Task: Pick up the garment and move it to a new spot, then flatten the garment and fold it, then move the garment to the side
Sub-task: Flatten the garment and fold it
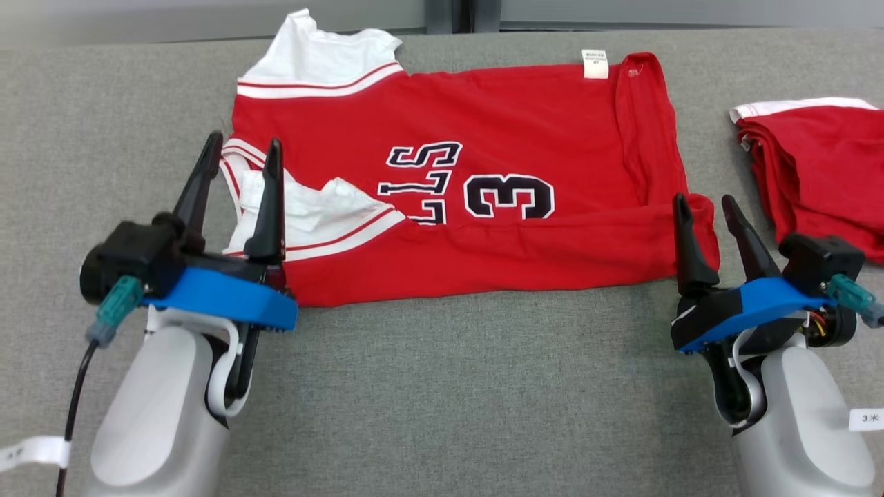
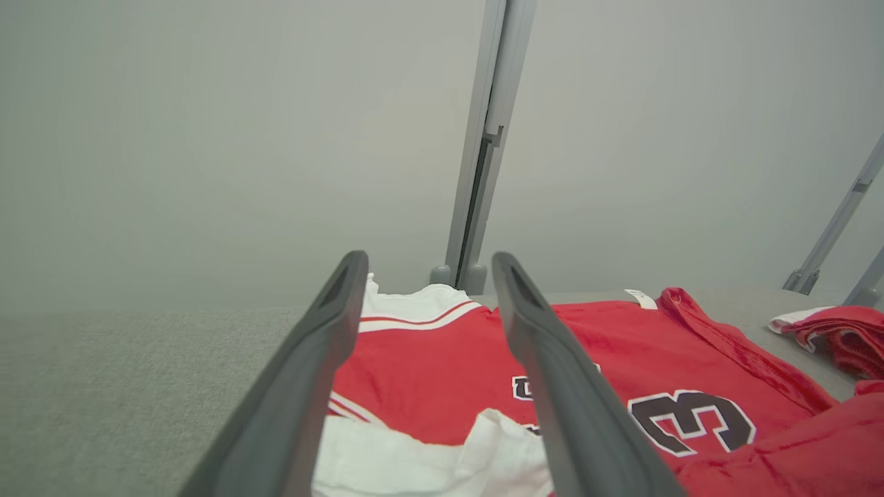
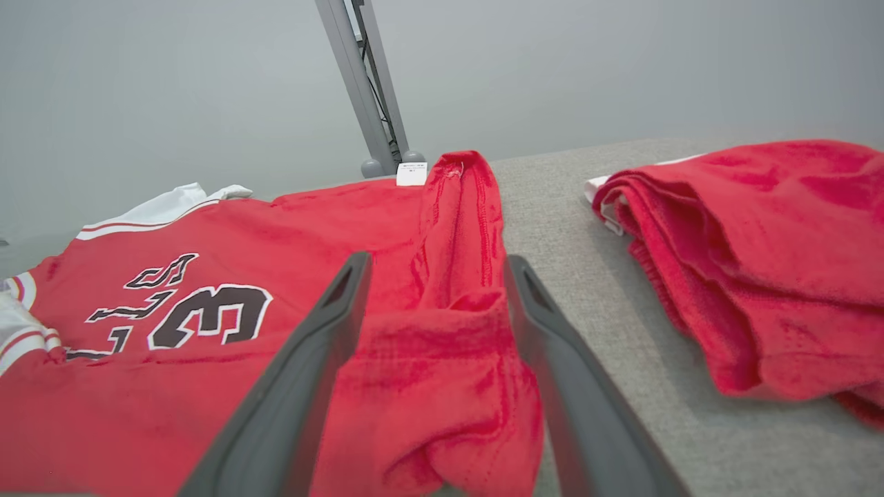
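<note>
Crosswise, jersey [image 1: 525, 124], top end leftward

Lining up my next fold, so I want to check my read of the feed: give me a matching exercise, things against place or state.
1 jersey
2 second red garment
3 white label
4 left tool

A on the jersey's far edge
B piled at the right
C open, by the near white sleeve
D spread in the middle

Pairs: 1-D, 2-B, 3-A, 4-C
</note>
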Motion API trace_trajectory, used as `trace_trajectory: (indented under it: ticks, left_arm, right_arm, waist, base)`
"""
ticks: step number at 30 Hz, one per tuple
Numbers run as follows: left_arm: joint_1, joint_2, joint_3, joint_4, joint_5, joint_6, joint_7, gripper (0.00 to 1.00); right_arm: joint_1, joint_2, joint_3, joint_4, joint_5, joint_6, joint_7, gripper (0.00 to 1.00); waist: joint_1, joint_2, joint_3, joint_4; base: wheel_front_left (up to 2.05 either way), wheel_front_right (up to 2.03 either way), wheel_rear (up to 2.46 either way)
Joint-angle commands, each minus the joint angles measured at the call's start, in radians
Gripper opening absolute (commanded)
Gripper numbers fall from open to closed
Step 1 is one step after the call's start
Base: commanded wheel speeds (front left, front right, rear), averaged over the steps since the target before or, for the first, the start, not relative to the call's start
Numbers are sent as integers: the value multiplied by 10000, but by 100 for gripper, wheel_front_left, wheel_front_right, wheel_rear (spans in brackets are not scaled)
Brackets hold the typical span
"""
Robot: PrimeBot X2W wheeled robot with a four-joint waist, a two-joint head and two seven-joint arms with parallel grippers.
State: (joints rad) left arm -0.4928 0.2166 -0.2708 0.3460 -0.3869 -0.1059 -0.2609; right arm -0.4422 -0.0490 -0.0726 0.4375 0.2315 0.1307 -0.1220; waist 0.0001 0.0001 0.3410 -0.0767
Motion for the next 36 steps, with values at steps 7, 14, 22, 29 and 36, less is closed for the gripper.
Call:
trace_trajectory:
  ticks: [7,14,22,29,36]
  left_arm:
    - [1597,-98,504,-279,-271,110,-50,100]
    - [3114,-27,1085,131,-1449,681,1587,100]
    - [2887,-223,1273,788,-2243,593,2449,100]
    - [2492,-372,1021,991,-2466,263,2580,0]
    - [2169,-267,965,779,-2308,174,1989,0]
  right_arm:
    - [770,-31,21,-264,-252,1,-330,100]
    - [1666,-29,-98,-823,-517,1,-13,100]
    - [1574,-29,19,-931,-513,1,319,100]
    - [1269,-29,-64,-468,-540,1,556,100]
    - [648,-26,-288,622,-495,1,1038,100]
  waist:
    - [-1,-1,-663,-53]
    - [-1,-1,-905,-49]
    - [-1,-1,-505,-177]
    - [-1,-1,-365,-176]
    - [-1,-1,-374,-3]
  base:
    - [0,0,0]
    - [0,0,0]
    - [0,0,0]
    - [0,0,0]
    - [0,0,0]
